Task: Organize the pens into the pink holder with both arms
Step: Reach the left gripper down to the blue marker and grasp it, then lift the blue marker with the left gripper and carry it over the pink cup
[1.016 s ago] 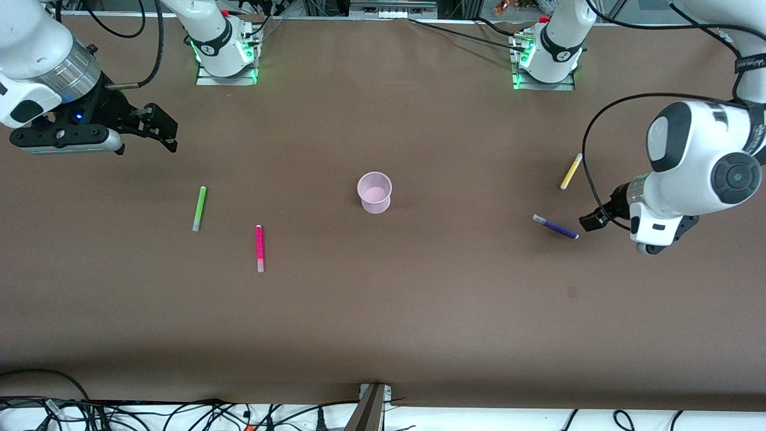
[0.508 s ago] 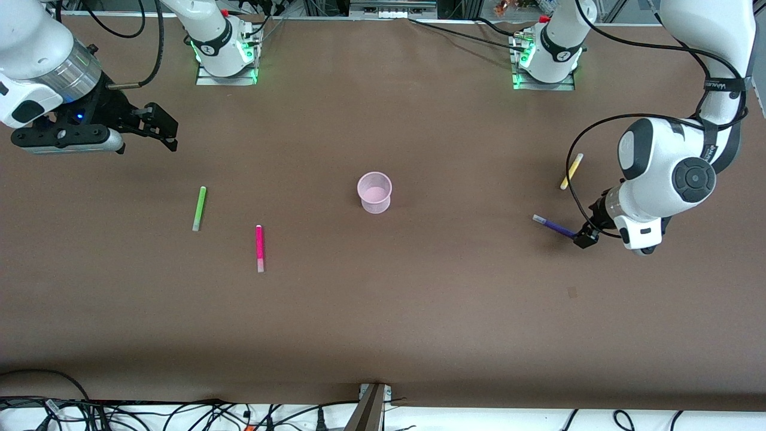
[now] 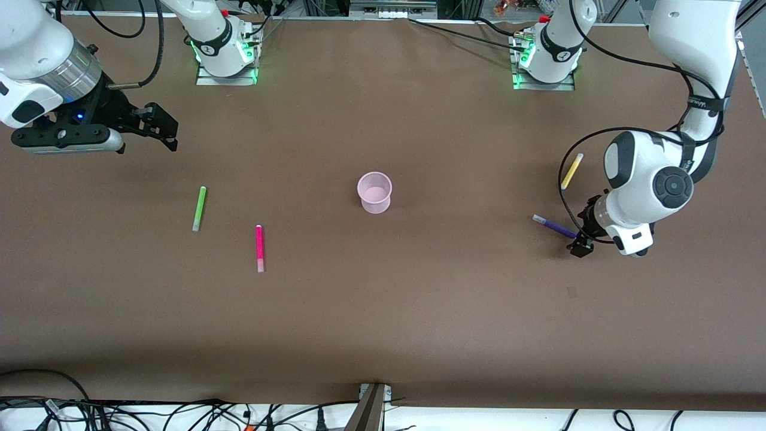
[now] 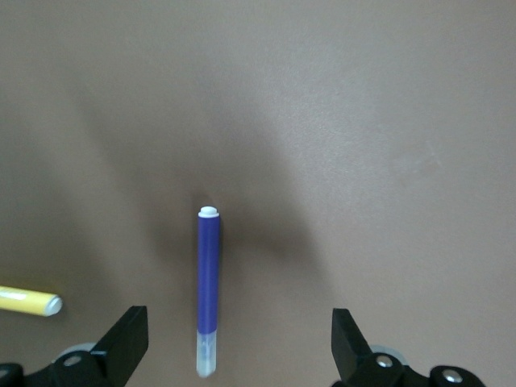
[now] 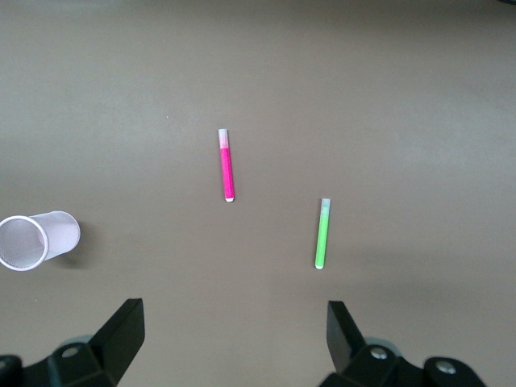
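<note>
Left gripper (image 3: 579, 244) spread wide, low over purple pen (image 3: 555, 227) at frame right. Right gripper (image 3: 163, 128) spread, waiting upper left. Pink holder (image 3: 374, 191) frame center, holding no pens.

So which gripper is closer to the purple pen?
Left. The left gripper is open right over the purple pen's end; the right gripper waits open near the green pen.

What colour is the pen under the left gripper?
Purple pen with a pale end; the left wrist view shows it best.
</note>
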